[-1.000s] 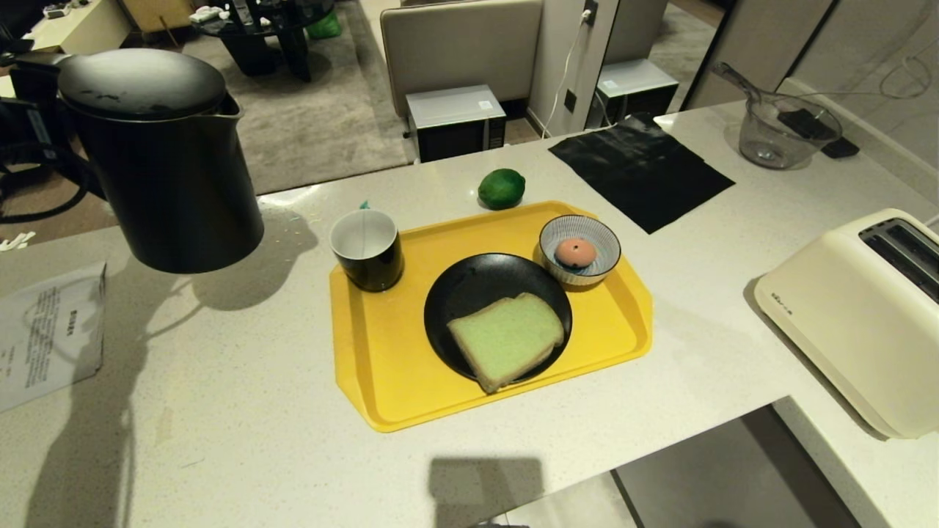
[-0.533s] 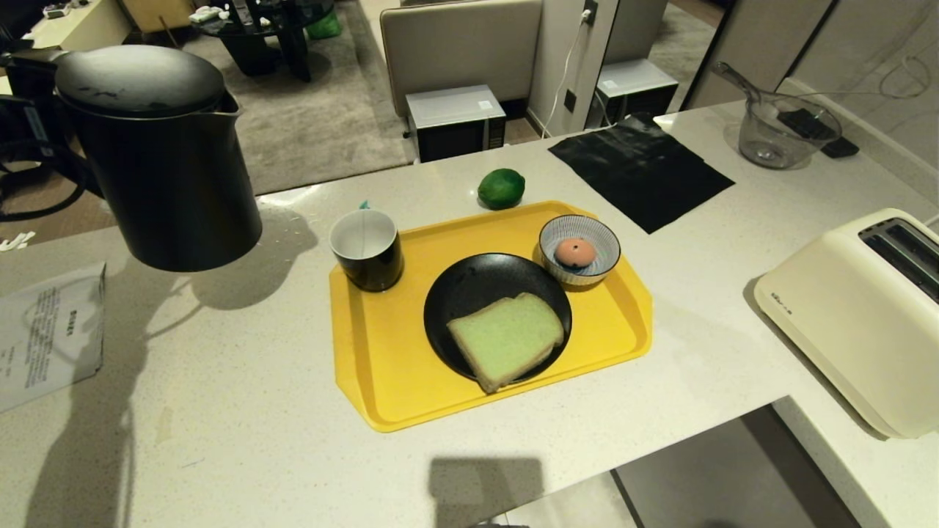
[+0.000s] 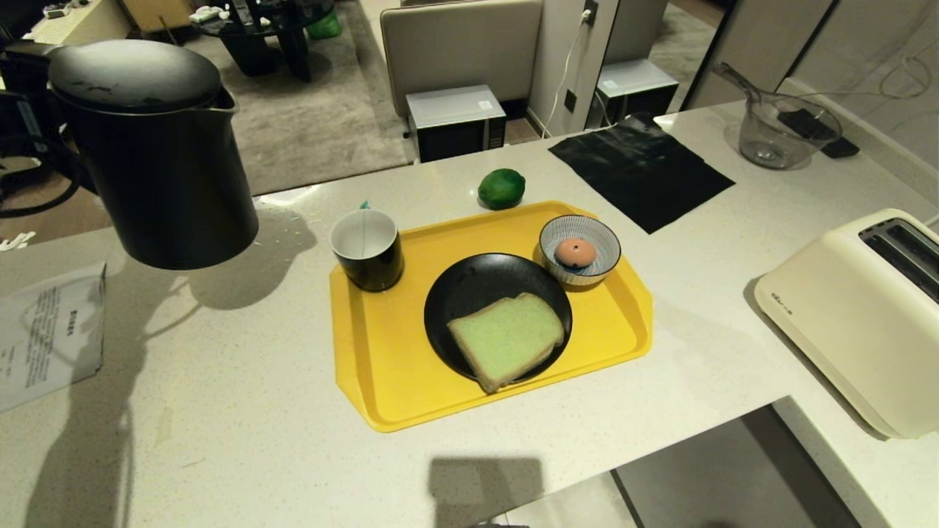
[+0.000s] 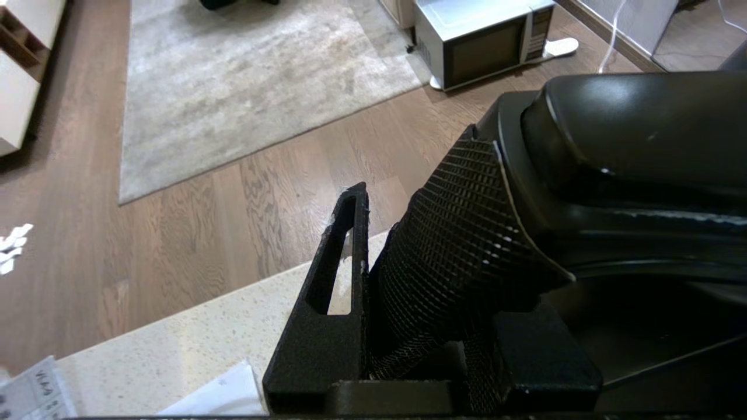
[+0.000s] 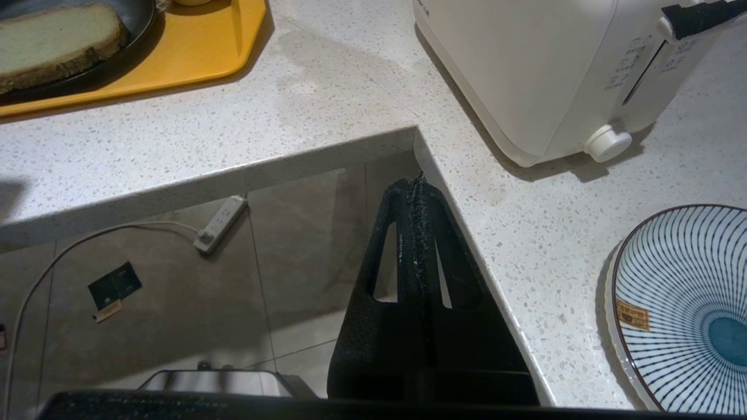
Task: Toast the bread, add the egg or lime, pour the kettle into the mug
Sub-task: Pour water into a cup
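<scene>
The black kettle hangs upright above the counter's left end, its spout turned toward the mug. My left gripper is shut on the kettle's textured handle. The mug stands empty on the far-left corner of the yellow tray. The green bread lies on a black plate. The pink egg sits in a striped bowl. The lime rests on the counter behind the tray. My right gripper is shut and empty, low by the counter's inner corner.
A cream toaster stands at the right, with a striped plate near it. A black mat and a glass bowl are at the back right. A paper sheet lies at the left edge.
The kettle has edged slightly up and to the left in the head view. Everything on the tray and the right arm have stayed put.
</scene>
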Motion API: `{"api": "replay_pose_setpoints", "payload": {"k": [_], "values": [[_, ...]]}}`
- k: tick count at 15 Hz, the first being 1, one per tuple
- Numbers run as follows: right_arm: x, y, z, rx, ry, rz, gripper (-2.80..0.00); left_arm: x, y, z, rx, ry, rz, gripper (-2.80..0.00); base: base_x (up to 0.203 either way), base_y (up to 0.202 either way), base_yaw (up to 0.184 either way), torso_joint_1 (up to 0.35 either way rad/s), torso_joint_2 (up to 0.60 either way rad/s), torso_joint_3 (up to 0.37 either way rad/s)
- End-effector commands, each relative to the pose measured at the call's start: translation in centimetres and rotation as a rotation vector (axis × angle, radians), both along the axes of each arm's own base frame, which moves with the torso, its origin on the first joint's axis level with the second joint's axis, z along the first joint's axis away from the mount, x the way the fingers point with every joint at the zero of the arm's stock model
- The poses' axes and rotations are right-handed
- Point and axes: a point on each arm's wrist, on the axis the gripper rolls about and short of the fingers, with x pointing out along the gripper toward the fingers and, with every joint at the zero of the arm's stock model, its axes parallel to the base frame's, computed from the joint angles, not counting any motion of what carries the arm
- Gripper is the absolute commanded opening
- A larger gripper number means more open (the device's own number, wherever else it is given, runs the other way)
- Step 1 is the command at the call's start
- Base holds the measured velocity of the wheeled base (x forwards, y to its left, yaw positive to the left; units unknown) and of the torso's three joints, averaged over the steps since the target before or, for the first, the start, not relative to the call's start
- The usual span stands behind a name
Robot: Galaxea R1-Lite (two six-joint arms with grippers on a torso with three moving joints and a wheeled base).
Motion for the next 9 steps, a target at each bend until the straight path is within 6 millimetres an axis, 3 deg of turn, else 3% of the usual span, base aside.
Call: {"api": "replay_pose_setpoints", "payload": {"k": [1, 6, 9], "values": [[0.2, 0.0, -0.7, 0.001, 0.027, 0.000, -2.80, -0.9, -0.3, 1.0, 0.011, -0.037, 0.005, -2.80, 0.000, 0.000, 0.000, 0.000, 0.00, 0.000], [0.2, 0.0, -0.7, 0.001, 0.027, 0.000, -2.80, -2.3, -0.8, 4.4, -0.024, -0.158, 0.010, -2.80, 0.000, 0.000, 0.000, 0.000, 0.00, 0.000], [0.2, 0.0, -0.7, 0.000, 0.027, 0.000, -2.80, -2.4, -0.8, 4.7, -0.029, -0.167, 0.010, -2.80, 0.000, 0.000, 0.000, 0.000, 0.00, 0.000]]}}
